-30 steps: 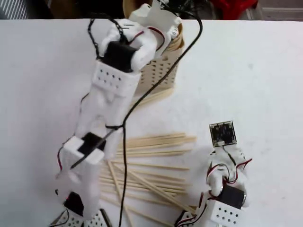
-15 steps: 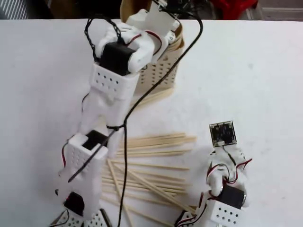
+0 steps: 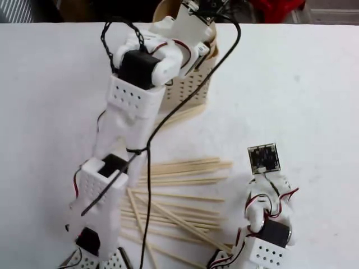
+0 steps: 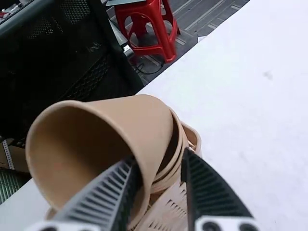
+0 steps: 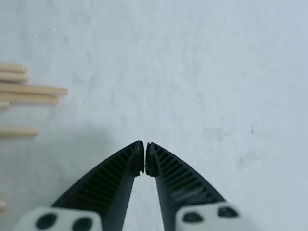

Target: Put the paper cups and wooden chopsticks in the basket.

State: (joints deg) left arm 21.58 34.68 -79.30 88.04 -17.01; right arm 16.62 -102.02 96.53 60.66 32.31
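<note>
The left jaws, open around the wall of a tilted cup (image 4: 96, 139), have eased farther out over the basket (image 3: 188, 84), and the cup is already let go; the right jaws sit shut and empty over the table (image 5: 216, 57) by the loose chopsticks (image 3: 185, 168).

Both arms are white printed shells: left arm (image 3: 132, 112) (the big one running up left of centre in the high view) has dot-grid vent panels, black servo blocks (image 3: 137, 67) set in the joints, a thick black cable (image 3: 147, 185) along it with a black tie mid-frame, plus thin red and white wires at the joints. Right arm (image 3: 268, 238), lower right, has the same white shell and dot-grid panel, a black servo, red/white wire loops, and a small black square circuit board (image 3: 263, 158) just above it in frame. Left gripper (image 4: 159, 161) and right gripper (image 5: 145, 156) both have black ribbed tapering fingers on white bases with dark round screw holes.
</note>
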